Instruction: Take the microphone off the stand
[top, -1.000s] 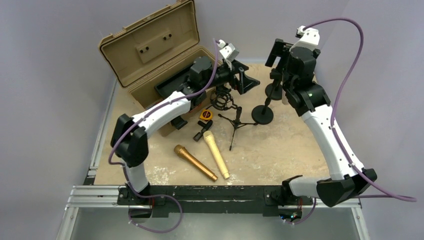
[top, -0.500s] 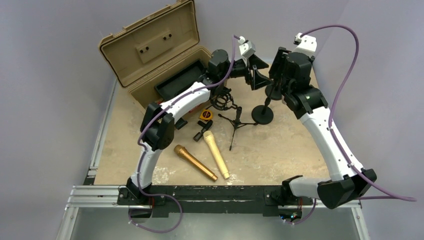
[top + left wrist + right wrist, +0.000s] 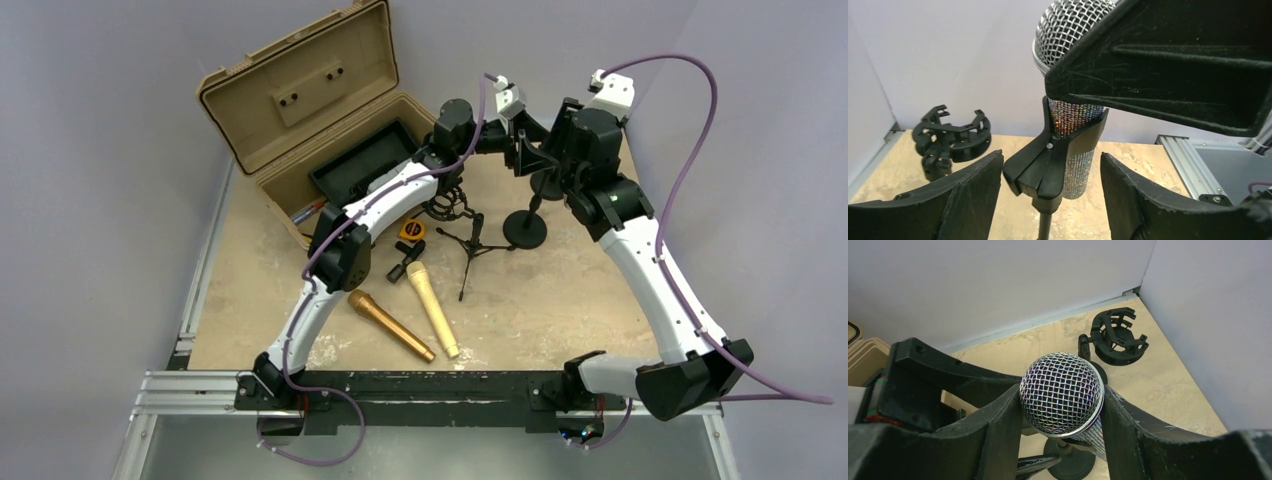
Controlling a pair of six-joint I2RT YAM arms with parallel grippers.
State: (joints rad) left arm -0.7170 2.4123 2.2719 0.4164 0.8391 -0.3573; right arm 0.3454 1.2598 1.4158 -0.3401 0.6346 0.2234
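Observation:
A microphone with a silver mesh head (image 3: 1062,392) and glittery body (image 3: 1075,165) stands in the black clip (image 3: 1045,167) of a round-based stand (image 3: 525,228). My right gripper (image 3: 1060,395) is shut on the mesh head, with a finger (image 3: 998,430) pressed against each side. My left gripper (image 3: 1050,157) is open, its pads either side of the clip with a gap on both sides. In the top view both grippers (image 3: 525,150) (image 3: 560,150) meet above the stand and hide the microphone.
An open tan case (image 3: 300,90) with a black tray (image 3: 365,160) sits back left. Two gold microphones (image 3: 390,325) (image 3: 432,308), a small tripod (image 3: 470,240) and a shock mount (image 3: 447,200) lie mid-table. Another shock mount (image 3: 1118,337) sits near the back corner wall.
My left arm has swung right from beside the case to the stand, bringing its open fingers around the clip. The right gripper has shifted slightly towards the left gripper.

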